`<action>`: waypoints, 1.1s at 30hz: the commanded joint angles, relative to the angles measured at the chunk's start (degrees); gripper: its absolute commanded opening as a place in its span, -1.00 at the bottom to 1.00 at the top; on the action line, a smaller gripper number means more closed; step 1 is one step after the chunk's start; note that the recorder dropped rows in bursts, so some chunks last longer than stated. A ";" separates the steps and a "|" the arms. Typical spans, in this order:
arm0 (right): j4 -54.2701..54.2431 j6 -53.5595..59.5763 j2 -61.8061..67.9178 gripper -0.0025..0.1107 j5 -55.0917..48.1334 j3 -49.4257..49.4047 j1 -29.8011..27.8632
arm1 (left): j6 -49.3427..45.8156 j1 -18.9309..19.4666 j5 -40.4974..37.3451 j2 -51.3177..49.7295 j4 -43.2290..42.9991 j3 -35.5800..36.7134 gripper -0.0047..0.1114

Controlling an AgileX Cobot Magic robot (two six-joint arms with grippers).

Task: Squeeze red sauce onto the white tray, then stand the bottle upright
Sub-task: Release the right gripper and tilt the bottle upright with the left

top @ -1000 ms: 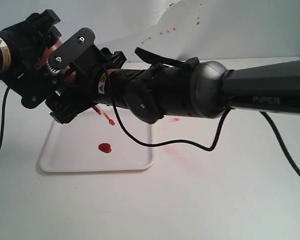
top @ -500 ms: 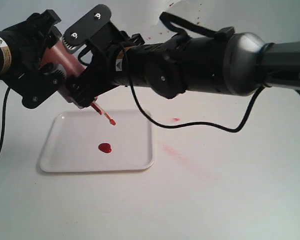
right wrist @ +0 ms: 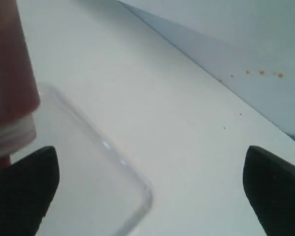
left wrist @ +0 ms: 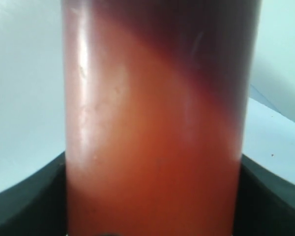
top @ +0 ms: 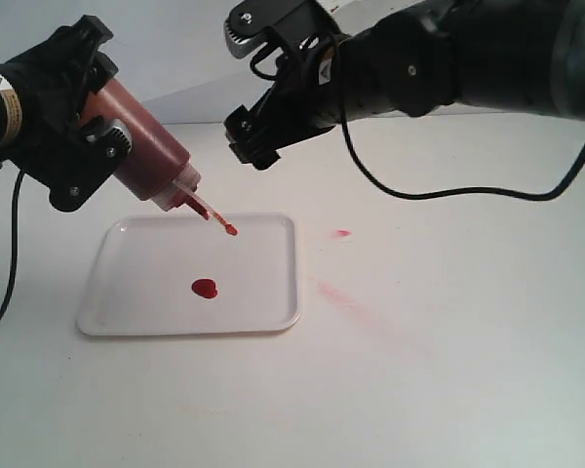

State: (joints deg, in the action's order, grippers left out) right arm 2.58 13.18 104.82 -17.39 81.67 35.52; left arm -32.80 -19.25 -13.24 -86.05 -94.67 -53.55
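The right gripper (top: pixel 249 86) has lifted up and off the bottle (top: pixel 148 148), its jaws wide and empty. The left gripper (top: pixel 96 109) clamps the tilted bottle. Below its nozzle, the red sauce (top: pixel 205 289) sits on the white tray (top: pixel 136 283). A pink smear (top: pixel 342 234) lies beneath the right gripper.

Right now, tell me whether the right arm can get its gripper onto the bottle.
Probably yes. The right gripper hangs open near the bottle with only air between them. The left gripper clamps the bottle's upper body, so only the nozzle end is free to grasp.
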 commanded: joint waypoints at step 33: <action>-92.64 78.51 -2.51 0.66 -28.85 -19.85 -22.27 | 48.32 -0.02 13.24 0.78 17.83 -0.75 -0.92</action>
State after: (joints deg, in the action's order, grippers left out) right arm -80.08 80.77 102.75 -35.06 62.37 13.29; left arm 11.69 -19.29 -4.02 -86.05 -77.28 -53.55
